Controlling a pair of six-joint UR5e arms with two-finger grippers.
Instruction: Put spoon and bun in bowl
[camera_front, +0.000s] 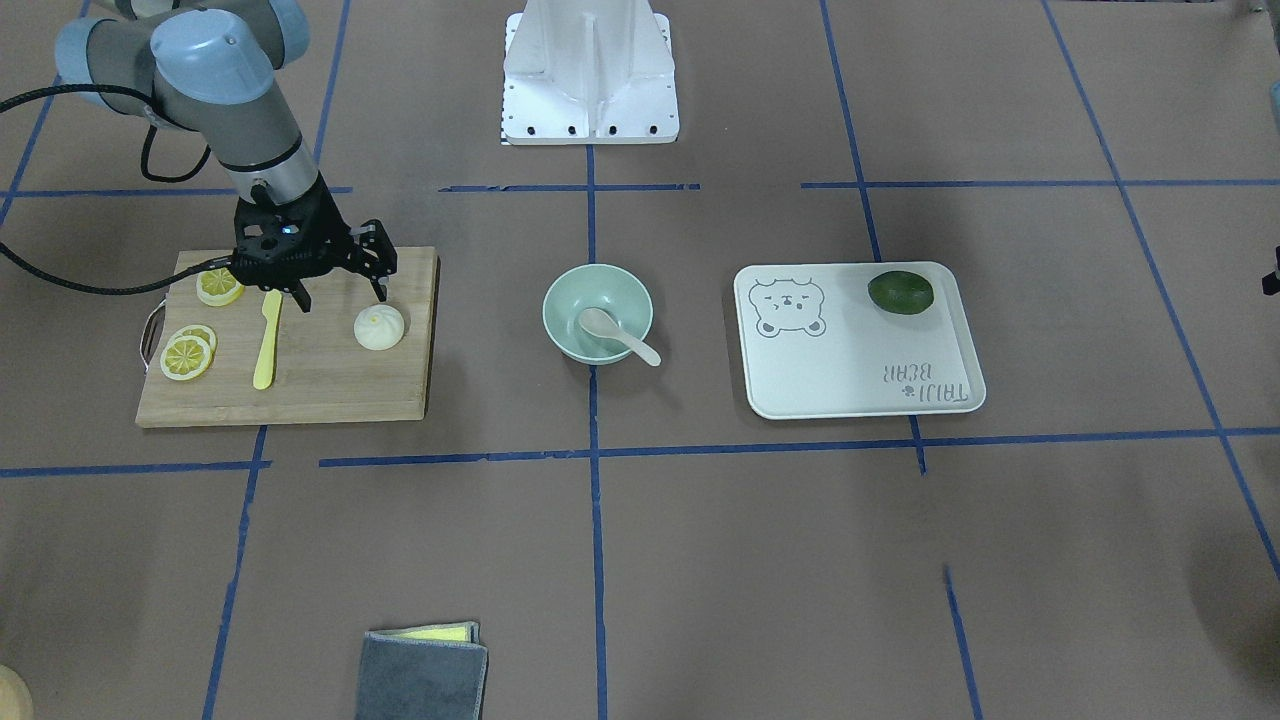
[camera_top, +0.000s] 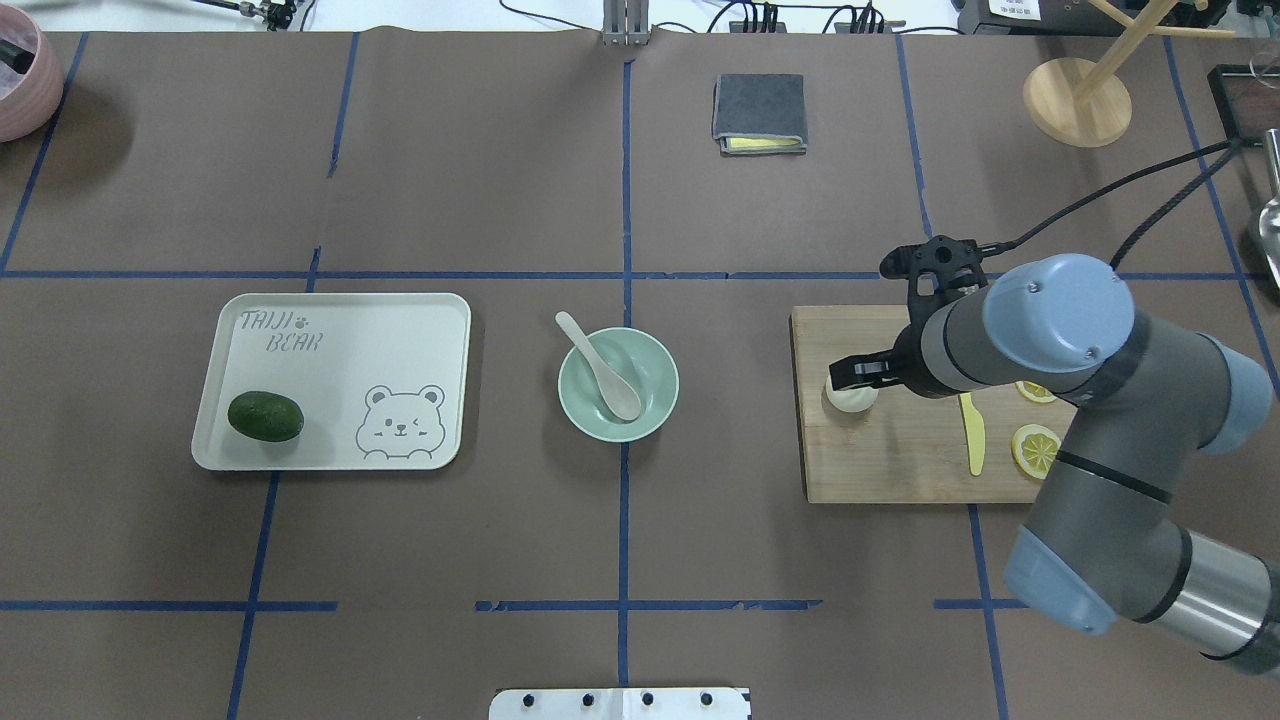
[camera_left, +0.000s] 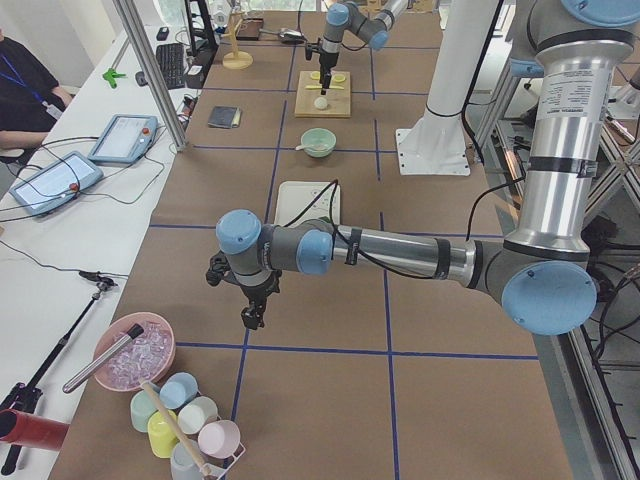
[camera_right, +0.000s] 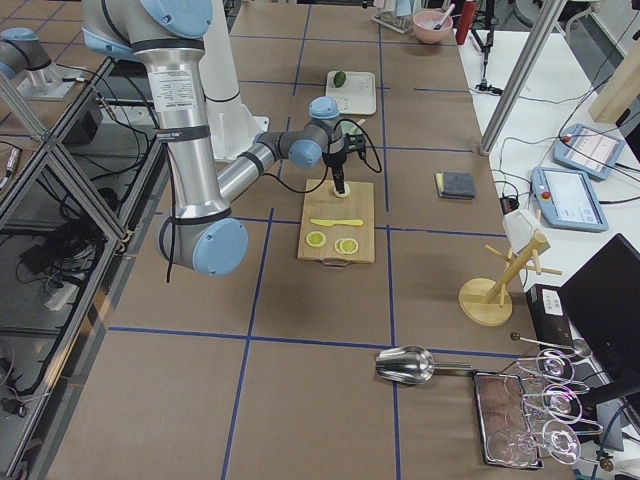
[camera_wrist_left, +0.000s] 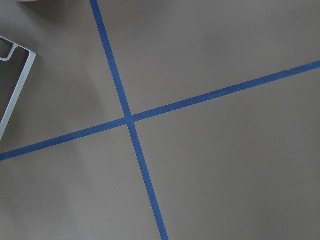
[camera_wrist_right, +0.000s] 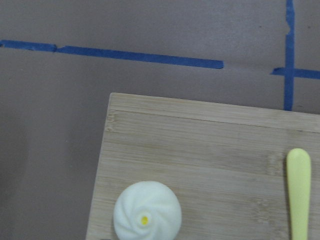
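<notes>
The white bun (camera_front: 379, 327) sits pleats up on the wooden cutting board (camera_front: 330, 390). It also shows in the overhead view (camera_top: 851, 399) and the right wrist view (camera_wrist_right: 147, 217). My right gripper (camera_front: 340, 295) hangs open over the board, empty, with one fingertip (camera_front: 379, 293) just above the bun's far edge. The cream spoon (camera_front: 618, 335) lies in the mint-green bowl (camera_front: 560, 300) at the table's middle, its handle resting over the rim. My left gripper (camera_left: 250, 318) shows only in the exterior left view, far from these things, and it is open.
A yellow plastic knife (camera_front: 266, 340) and lemon slices (camera_front: 188, 353) lie on the board beside the bun. A cream bear-print tray (camera_front: 860, 370) holds a dark green avocado (camera_front: 900, 292). A folded grey cloth (camera_front: 422, 672) lies near the operators' edge. The robot's white base (camera_front: 590, 70) stands behind the bowl.
</notes>
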